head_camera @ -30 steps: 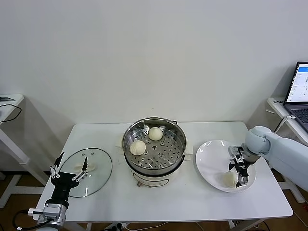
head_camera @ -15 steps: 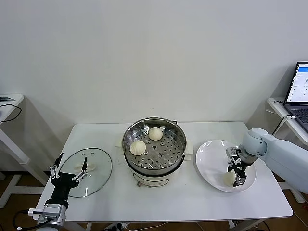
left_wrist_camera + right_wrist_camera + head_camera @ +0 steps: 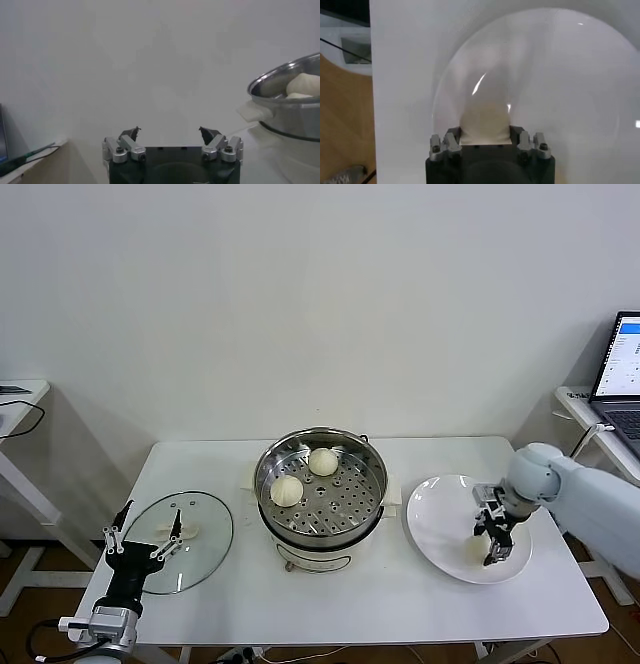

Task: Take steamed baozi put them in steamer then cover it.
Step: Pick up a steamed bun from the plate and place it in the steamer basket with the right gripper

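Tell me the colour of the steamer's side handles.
White; the steamer handle shows best in the left wrist view.

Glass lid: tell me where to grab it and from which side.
Grip the white handle at the centre of the glass lid, coming straight down from above. The lid lies flat on the table, handle up, and its thin rim offers no hold. The open left gripper is beside it.
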